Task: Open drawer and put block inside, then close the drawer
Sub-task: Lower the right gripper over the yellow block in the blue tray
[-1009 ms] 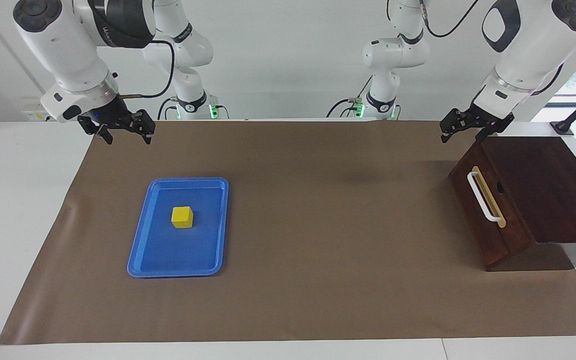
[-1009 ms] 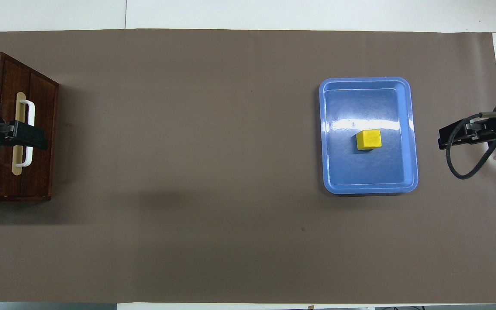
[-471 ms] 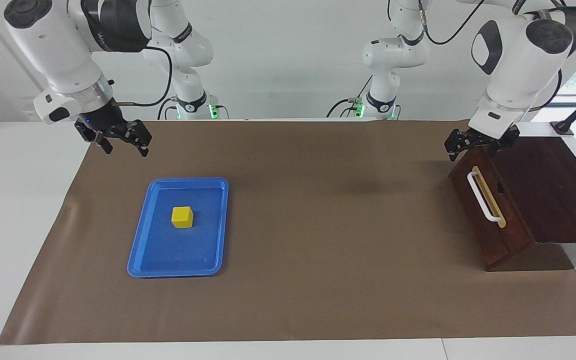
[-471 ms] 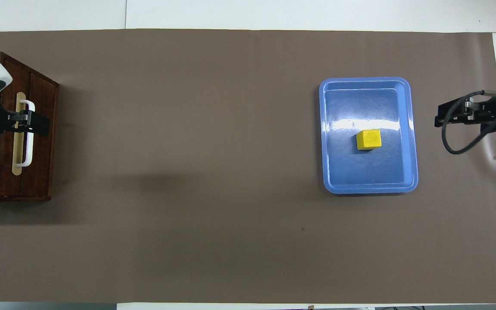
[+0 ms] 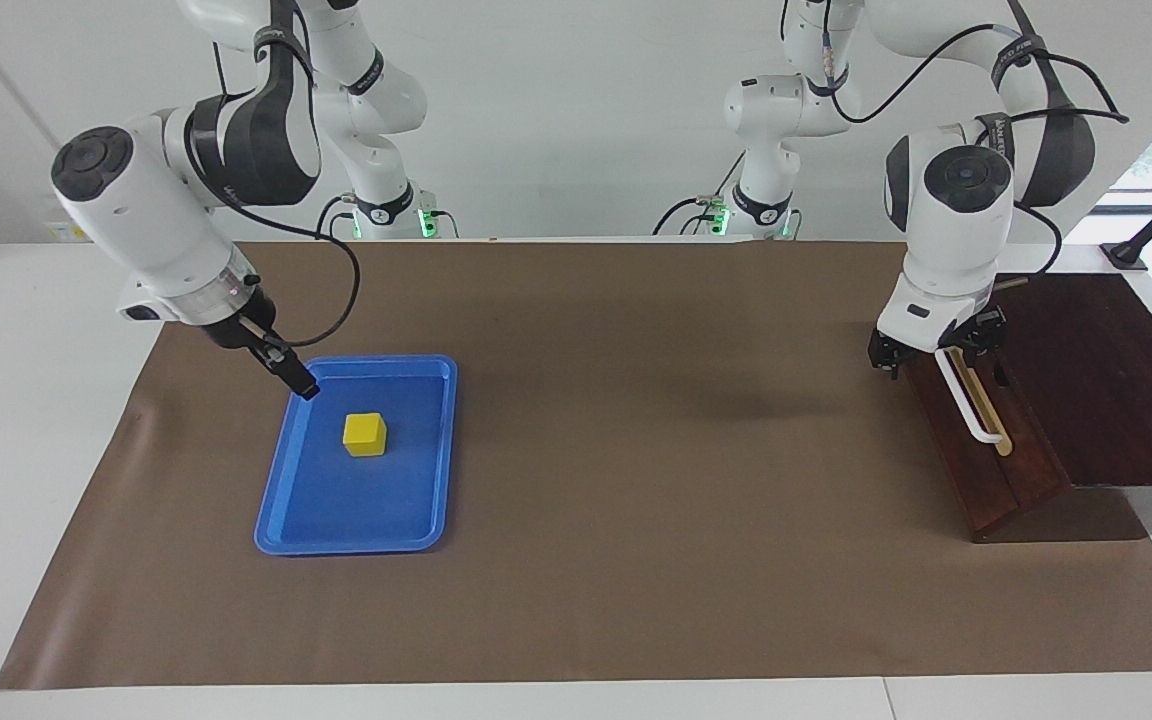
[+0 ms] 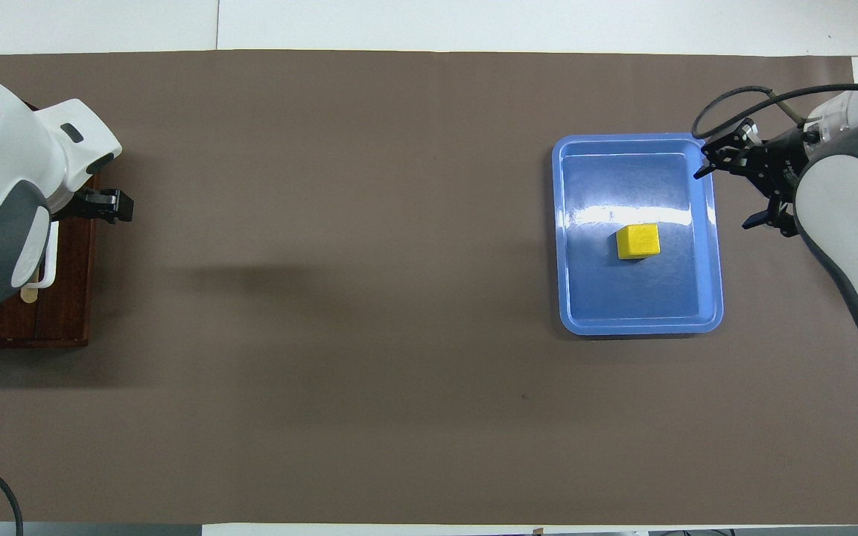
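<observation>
Seemingly left pincer point(image 5: 931, 352) astride handle point(image 5: 971, 400).

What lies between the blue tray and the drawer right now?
Nothing: in both views the brown mat between the blue tray and the drawer is bare. The block sits in the tray.

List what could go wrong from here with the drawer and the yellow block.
1. The left gripper sits near the middle of the white handle, slightly toward the end away from the robots; an off-centre pull might skew the closed drawer or slip off.
2. The right gripper hangs over the blue tray's rim, short of the yellow block; descending here it may strike the rim and shift the tray.
</observation>
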Robot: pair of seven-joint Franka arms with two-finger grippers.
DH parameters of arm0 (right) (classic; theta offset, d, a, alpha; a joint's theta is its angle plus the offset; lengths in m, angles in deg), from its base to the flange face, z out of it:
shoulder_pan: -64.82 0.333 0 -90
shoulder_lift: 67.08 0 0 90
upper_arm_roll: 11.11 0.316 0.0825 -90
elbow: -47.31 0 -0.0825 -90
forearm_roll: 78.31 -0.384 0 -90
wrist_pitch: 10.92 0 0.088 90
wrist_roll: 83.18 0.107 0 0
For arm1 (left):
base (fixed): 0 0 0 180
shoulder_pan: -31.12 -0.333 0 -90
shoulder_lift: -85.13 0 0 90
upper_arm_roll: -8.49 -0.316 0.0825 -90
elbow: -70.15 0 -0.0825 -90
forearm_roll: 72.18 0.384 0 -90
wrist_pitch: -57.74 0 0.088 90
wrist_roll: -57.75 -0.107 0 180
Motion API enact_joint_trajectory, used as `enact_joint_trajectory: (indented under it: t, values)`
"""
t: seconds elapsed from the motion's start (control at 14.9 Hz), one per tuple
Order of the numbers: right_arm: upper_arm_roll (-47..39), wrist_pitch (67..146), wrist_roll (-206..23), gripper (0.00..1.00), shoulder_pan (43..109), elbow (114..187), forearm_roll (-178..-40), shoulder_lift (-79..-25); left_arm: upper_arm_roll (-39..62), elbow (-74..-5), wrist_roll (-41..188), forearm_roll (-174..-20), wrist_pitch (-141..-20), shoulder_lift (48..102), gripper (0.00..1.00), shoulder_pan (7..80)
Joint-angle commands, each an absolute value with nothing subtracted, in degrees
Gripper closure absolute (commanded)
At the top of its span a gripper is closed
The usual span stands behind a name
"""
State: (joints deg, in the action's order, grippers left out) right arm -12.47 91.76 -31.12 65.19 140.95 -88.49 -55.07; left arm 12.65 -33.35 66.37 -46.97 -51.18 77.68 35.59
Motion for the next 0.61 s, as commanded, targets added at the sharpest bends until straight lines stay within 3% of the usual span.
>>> enact_joint_trajectory:
  t: [0.0,0.4,0.54]
  values:
    - [-12.3,94.6,-15.0,0.09,64.1,140.2,-95.4,-52.5,12.3,-37.2,67.1,-42.3,-56.6,78.1,0.00,35.2]
    - [-12.6,95.6,-9.3,0.09,60.8,142.3,-105.1,-44.9,12.2,-40.8,68.6,-40.7,-61.5,77.7,0.00,33.5]
    - [-12.6,95.6,-9.5,0.09,60.5,143.8,-106.0,-44.7,12.2,-42.2,68.8,-40.7,-63.2,77.7,0.00,32.0]
